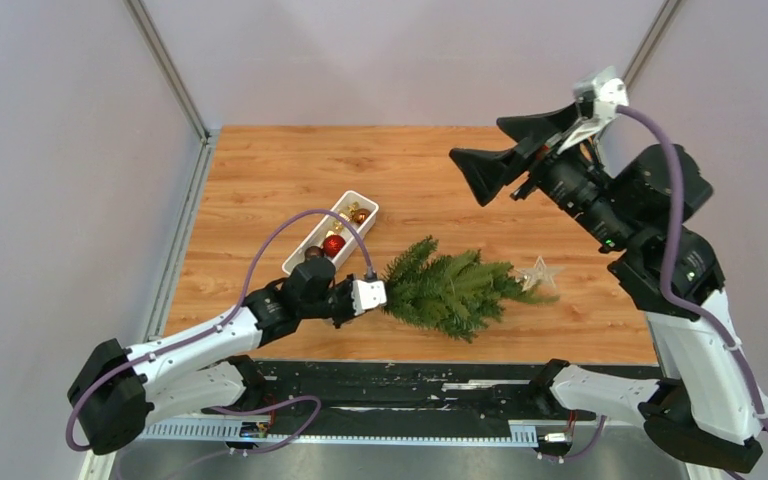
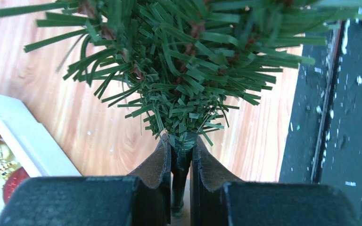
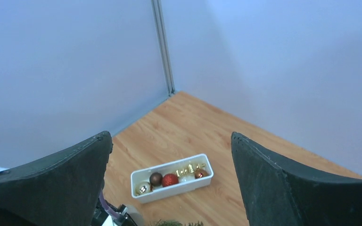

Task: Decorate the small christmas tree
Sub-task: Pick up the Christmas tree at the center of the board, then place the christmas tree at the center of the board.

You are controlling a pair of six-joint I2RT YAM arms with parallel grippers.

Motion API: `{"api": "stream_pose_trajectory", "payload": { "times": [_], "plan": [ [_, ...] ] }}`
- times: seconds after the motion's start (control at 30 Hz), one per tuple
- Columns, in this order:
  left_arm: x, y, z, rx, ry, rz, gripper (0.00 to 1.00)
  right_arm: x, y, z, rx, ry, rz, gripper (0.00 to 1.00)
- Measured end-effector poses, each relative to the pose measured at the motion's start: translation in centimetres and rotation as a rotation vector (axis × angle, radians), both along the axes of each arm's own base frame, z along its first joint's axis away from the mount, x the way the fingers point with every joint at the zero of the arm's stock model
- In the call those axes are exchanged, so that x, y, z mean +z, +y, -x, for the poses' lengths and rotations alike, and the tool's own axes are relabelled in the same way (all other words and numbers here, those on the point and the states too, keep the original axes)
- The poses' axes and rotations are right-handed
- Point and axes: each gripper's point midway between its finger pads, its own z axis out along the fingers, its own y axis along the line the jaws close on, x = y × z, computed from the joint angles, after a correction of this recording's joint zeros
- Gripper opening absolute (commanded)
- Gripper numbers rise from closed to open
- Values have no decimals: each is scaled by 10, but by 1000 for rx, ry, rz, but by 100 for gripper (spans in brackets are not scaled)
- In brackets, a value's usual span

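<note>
top external: small christmas tree [image 1: 455, 290] lay on its side at the 6 o'clock edge of the table [image 1: 430, 170], trunk end toward 9, tip toward 3. Count: one tree, one star [image 1: 540, 272] just beside the tip, one white tray [image 1: 298, 253] at 10 o'clock of the tree. Left gripper [image 1: 372, 295] sat at the trunk end. Right gripper [image 1: 500, 150] hung high at 1 o'clock, well apart from everything.

left wrist: jaws clenched on the bare trunk [image 2: 181, 157], right under the lowest needles. Looks like the right hold point: the trunk should be the only stiff part, the branches soft and springy, likely to slip out of a pinch. Tree is probably light, but gripped at one end it could twist in the pads when tipped upright. Base not visible here.

right wrist: jaws spread wide, nothing between them. Tray at 6 o'clock of frame held one red ball [image 3: 170, 179], one dark brown ball [image 3: 156, 178], one pale gold ball [image 3: 143, 188], one bronze ball [image 3: 199, 173], plus gold bits too small to count. Balls probably smooth, light and brittle
</note>
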Motion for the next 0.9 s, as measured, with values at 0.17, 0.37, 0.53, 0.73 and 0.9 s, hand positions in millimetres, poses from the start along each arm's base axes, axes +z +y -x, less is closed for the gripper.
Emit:
{"api": "stream_pose_trajectory", "payload": {
  "times": [0.17, 0.37, 0.53, 0.73, 0.9],
  "plan": [
    [30, -12, -14, 74, 18, 125, 0, 37, -21, 6, -65, -58, -73, 100],
    [90, -27, -42, 197, 54, 354, 0, 72, -26, 14, -58, -104, -139, 100],
    [153, -33, -65, 251, 7, 560, 0, 82, -5, 30, 91, -123, -145, 100],
    [224, -29, -89, 287, -87, 753, 0, 53, 42, 59, 408, -80, -69, 94],
    [265, -22, -97, 297, -137, 857, 0, 1, 68, 54, 509, 48, -11, 72]
  ]
}}
